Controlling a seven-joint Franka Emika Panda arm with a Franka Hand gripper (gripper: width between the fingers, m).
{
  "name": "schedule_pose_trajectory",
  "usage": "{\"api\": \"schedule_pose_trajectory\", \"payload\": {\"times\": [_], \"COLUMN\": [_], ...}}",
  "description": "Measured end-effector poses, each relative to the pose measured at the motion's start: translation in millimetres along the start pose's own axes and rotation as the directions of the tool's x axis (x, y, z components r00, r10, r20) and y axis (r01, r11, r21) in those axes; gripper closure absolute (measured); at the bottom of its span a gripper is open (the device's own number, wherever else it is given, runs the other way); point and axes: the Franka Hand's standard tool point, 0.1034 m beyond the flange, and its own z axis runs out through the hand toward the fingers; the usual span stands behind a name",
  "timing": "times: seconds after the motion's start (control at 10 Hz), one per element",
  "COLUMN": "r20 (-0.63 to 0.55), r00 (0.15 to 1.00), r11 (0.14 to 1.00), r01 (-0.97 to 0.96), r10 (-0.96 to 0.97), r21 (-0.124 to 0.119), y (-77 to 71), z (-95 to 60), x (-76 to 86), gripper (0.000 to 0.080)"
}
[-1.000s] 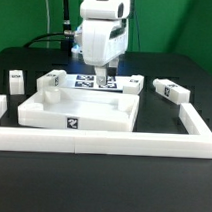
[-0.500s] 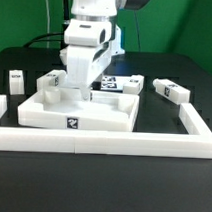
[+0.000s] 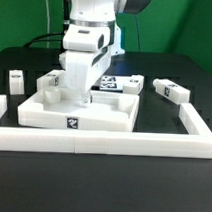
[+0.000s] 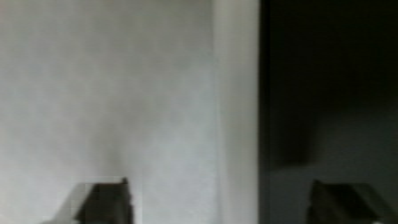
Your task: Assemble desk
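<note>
A black table point(image 3: 100, 189) fills the lower part of the exterior view, its matte top showing a faint grey sheen toward the near edge. Behind the table rises a flat green backdrop point(image 3: 182, 27), the only wall in sight. Light is soft and even, and shadows on the table are faint.
</note>
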Motion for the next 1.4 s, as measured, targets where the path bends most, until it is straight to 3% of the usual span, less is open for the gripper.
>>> {"api": "schedule_pose_trajectory", "payload": {"times": [0.1, 0.3, 0.5, 1.3, 1.4], "r20": [0.000, 0.000, 0.000, 0.000, -0.006], "r00": [1.000, 1.000, 1.000, 1.000, 0.997], "r11": [1.000, 1.000, 1.000, 1.000, 0.997], "r01": [0.000, 0.000, 0.000, 0.009, 0.074], "r10": [0.000, 0.000, 0.000, -0.009, -0.074], "r21": [0.000, 0.001, -0.001, -0.002, -0.020], "y": [-0.1, -0.3, 0.2, 0.9, 11.6], "z": [0.1, 0.3, 0.0, -0.3, -3.7], "x": [0.0, -0.1, 0.2, 1.1, 12.2], "gripper": [0.0379, 0.0706, 0.0745, 0.0745, 0.0745]}}
